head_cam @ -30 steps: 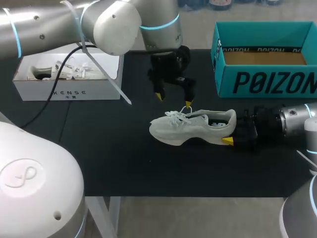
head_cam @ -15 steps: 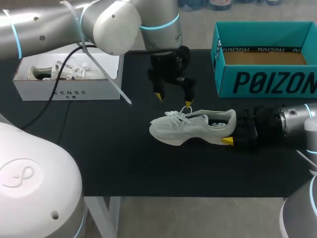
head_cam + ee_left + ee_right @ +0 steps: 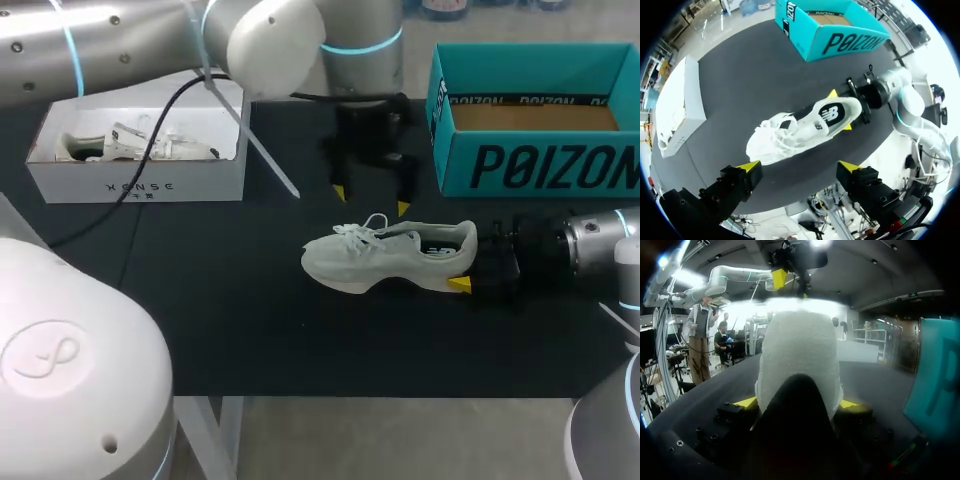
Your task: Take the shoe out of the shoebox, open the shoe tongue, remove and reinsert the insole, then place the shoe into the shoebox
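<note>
The shoe [image 3: 385, 255] lay on the desk [image 3: 250, 320], heel clamped in the right end effector [image 3: 465, 264]. The left end effector [image 3: 371, 200] hung open and empty above the laces [image 3: 352, 232], which might snag a finger and twist the shoe loose.

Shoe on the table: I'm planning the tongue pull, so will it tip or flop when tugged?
The shoe probably won't tip: it sits flat on its sole with the right pincer clamping its heel. Its soft-looking upper and loose laces likely flop. It seems light, given the thick foam-like sole.
</note>
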Robot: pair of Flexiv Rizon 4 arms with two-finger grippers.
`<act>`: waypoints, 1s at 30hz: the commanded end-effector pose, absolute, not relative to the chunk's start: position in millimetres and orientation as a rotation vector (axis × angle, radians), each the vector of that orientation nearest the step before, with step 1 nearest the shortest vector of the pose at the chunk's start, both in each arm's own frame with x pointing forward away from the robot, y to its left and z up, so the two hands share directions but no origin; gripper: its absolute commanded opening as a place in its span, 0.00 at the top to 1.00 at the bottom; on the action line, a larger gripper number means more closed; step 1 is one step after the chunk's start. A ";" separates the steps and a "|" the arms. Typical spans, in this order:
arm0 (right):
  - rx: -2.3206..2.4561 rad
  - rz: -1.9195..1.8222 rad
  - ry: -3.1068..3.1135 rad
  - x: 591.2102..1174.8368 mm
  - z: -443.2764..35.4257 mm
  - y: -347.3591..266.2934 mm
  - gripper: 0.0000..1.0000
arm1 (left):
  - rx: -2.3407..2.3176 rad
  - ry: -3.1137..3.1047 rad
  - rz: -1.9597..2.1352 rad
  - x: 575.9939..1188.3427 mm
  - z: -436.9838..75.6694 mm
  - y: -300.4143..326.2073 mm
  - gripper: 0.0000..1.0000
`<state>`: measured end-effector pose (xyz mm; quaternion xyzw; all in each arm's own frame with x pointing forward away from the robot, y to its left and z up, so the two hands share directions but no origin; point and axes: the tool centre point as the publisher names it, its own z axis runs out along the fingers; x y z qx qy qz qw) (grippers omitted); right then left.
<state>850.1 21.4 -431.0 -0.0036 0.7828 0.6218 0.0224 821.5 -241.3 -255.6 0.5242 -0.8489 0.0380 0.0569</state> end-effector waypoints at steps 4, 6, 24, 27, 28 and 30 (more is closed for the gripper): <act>-0.011 1.925 2.426 850.2 -435.8 23.8 1.00 | 1.724 -2.571 0.009 826.0 -272.0 -277.0 0.00; -0.011 1.925 2.426 850.2 -435.8 23.8 1.00 | 1.733 -2.566 0.003 825.1 -278.4 -282.7 0.00; -0.011 1.925 2.426 850.2 -435.8 23.8 1.00 | 2.093 -2.485 0.036 799.9 -311.4 -282.1 0.00; -0.011 1.925 2.426 850.2 -435.8 23.8 1.00 | 2.124 -2.463 0.039 800.9 -315.8 -280.0 0.00; -0.011 1.925 2.426 850.2 -435.8 23.8 1.00 | 2.130 -2.460 0.045 801.4 -316.5 -279.6 0.00; -0.011 1.925 2.426 850.2 -435.8 23.8 1.00 | 2.146 -2.460 0.045 803.1 -318.0 -280.1 0.00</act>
